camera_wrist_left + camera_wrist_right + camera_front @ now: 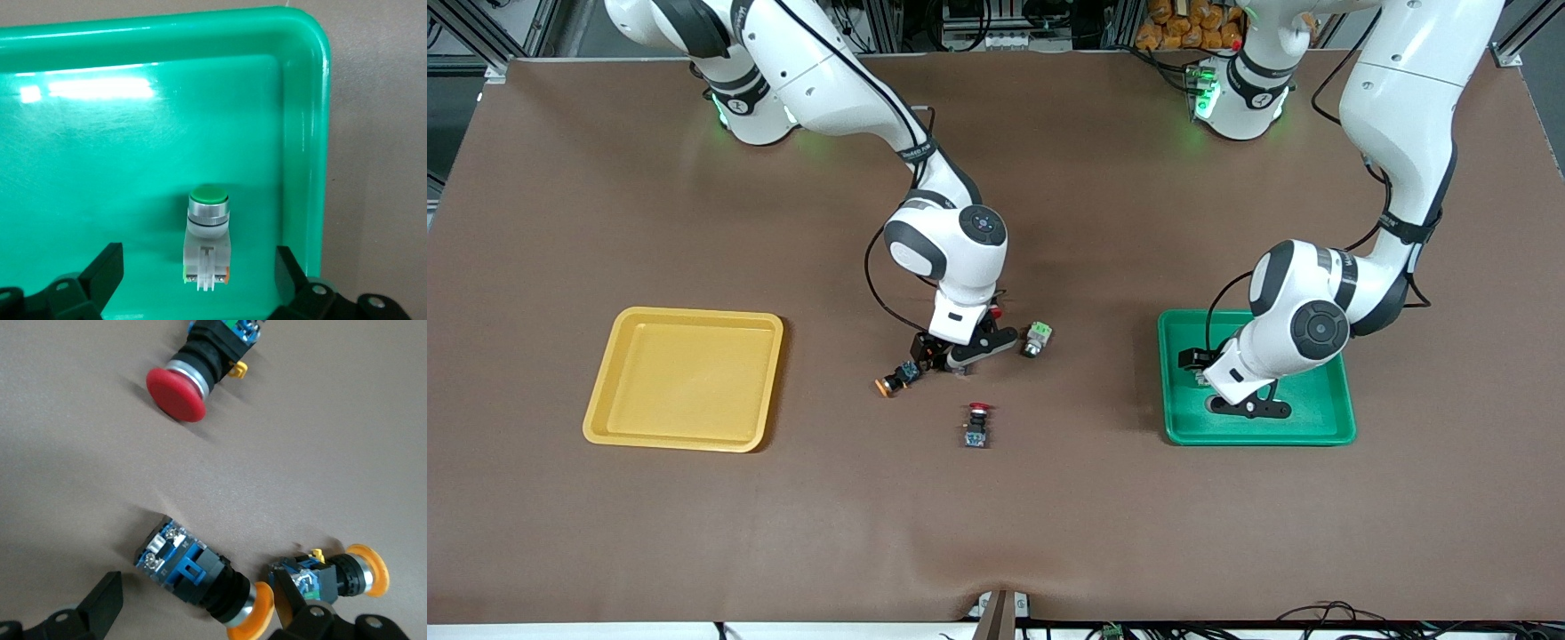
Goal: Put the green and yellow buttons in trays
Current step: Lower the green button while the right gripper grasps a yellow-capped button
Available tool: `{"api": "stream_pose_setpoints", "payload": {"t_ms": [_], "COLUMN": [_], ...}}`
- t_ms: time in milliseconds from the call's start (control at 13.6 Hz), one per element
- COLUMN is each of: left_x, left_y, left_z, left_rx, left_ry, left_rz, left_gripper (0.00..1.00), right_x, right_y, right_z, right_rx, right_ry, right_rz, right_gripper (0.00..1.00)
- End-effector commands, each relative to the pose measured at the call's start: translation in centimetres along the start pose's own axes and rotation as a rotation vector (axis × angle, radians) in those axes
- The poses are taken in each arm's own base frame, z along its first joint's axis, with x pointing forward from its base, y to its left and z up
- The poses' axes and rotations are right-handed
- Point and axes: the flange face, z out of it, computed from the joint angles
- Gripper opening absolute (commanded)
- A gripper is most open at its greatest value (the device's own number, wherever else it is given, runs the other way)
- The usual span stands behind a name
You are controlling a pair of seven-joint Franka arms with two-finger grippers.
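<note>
A green button [207, 239] with a whitish body lies in the green tray [80, 153]. My left gripper [200, 283] hangs open around it, its fingers apart from the body. Low over the middle of the table, my right gripper [200, 610] is open astride a yellow button [193, 572] with a black-blue body. A second yellow button [340, 577] lies just outside one fingertip [297, 597]. Another green button [1037, 338] rests on the table beside the right gripper [951, 356], toward the left arm's end. The yellow tray [685, 378] sits toward the right arm's end.
A red-capped switch [978, 422] lies on the brown table nearer the front camera than the right gripper. Another red piece [997, 308] shows beside the right wrist, mostly hidden. The left gripper [1221, 387] hangs over the green tray [1325, 418].
</note>
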Motion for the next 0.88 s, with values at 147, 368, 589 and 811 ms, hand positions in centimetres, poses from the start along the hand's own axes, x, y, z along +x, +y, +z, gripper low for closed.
{"api": "stream_pose_setpoints", "payload": {"t_ms": [147,368,589,811], "left_x": [-0.5,-0.4,-0.4,-0.4], "left_y": [-0.1,-0.1,-0.1,-0.1], "left_z": [-2.0,-2.1,-2.1,-2.0], "left_rx": [0.025,0.022,0.022,0.022], "left_ry": [-0.009,-0.008,-0.008,-0.009], "left_rz": [0.014,0.014,0.014,0.015], "left_gripper": [1.00,1.00,1.00,1.00], "right_x": [1.0,1.1,1.7,2.1], "right_y": [0.0,-0.3,-0.2,0.9], "right_z": [0.4,0.8,0.4,0.0], "right_rx": [-0.011,-0.005,0.052,0.046], "right_ry": [0.048,0.054,0.113,0.110], "right_rz": [-0.026,-0.027,0.004,0.002], "right_gripper": [1.00,0.82,0.00,0.00]}}
